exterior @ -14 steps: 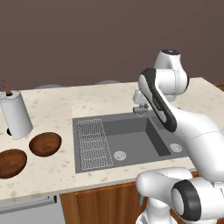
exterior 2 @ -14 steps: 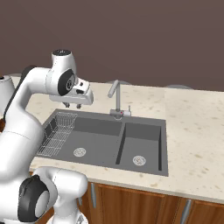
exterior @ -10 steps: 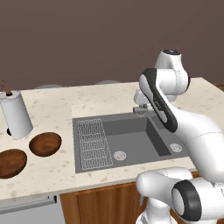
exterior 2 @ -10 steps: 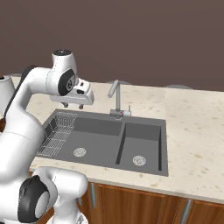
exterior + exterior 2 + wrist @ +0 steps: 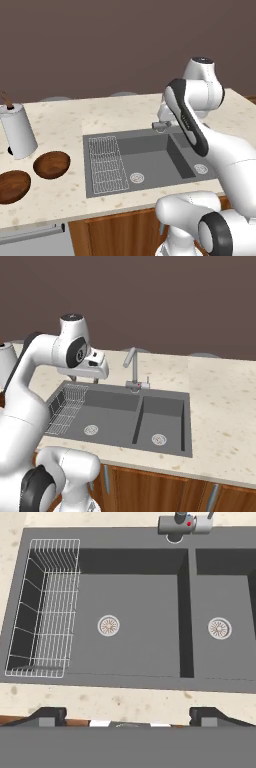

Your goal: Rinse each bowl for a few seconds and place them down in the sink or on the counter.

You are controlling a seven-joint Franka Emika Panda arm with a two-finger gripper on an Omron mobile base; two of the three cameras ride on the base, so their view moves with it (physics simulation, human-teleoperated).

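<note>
My two-finger pincer (image 5: 127, 714) hangs above the dark grey rectangular double-basin sink (image 5: 135, 577), fingers spread wide and holding nothing. Below it the white wire rack (image 5: 42, 607) fills the sink's left end, and the curved grey faucet (image 5: 131, 368) stands at the sink's back rim. The two shallow dark reddish-brown wooden bowls (image 5: 51, 164) (image 5: 12, 186) sit side by side on the beige speckled counter (image 5: 65, 125), well left of the sink, near the tall white cylinder (image 5: 18, 131).
</note>
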